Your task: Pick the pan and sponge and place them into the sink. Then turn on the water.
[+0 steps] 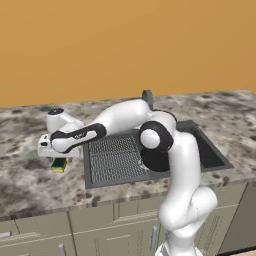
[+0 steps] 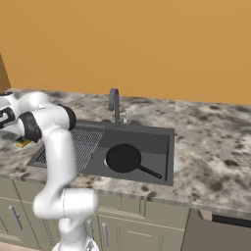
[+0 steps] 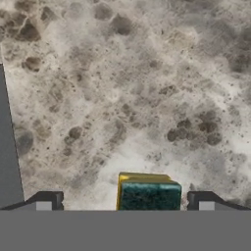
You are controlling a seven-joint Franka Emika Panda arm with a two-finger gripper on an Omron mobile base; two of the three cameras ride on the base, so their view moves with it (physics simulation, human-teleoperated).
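The green-topped yellow sponge [image 1: 59, 165] lies on the counter just left of the sink [image 1: 112, 161]. My gripper [image 1: 58, 158] hangs right above it, pointing down. In the hand view the sponge [image 3: 148, 194] sits between the two wide-apart fingertips [image 3: 49, 201], a little nearer the right one, and the gripper [image 3: 126, 203] is open and touches nothing. The black pan [image 2: 123, 158] rests in the deep basin of the sink [image 2: 147, 130], handle toward the front right. In the left base view the arm's elbow partly hides the pan [image 1: 159, 162]. The sponge [image 2: 22, 142] peeks out behind the arm.
The arched grey faucet [image 2: 114, 105] stands behind the sink's middle, and its top [image 1: 148, 97] shows above my arm. Speckled stone counter [image 3: 147, 98] spreads around the sponge. The sink's dark edge [image 3: 7, 147] runs along the hand view's left side. Cabinet fronts [image 1: 100, 230] are below.
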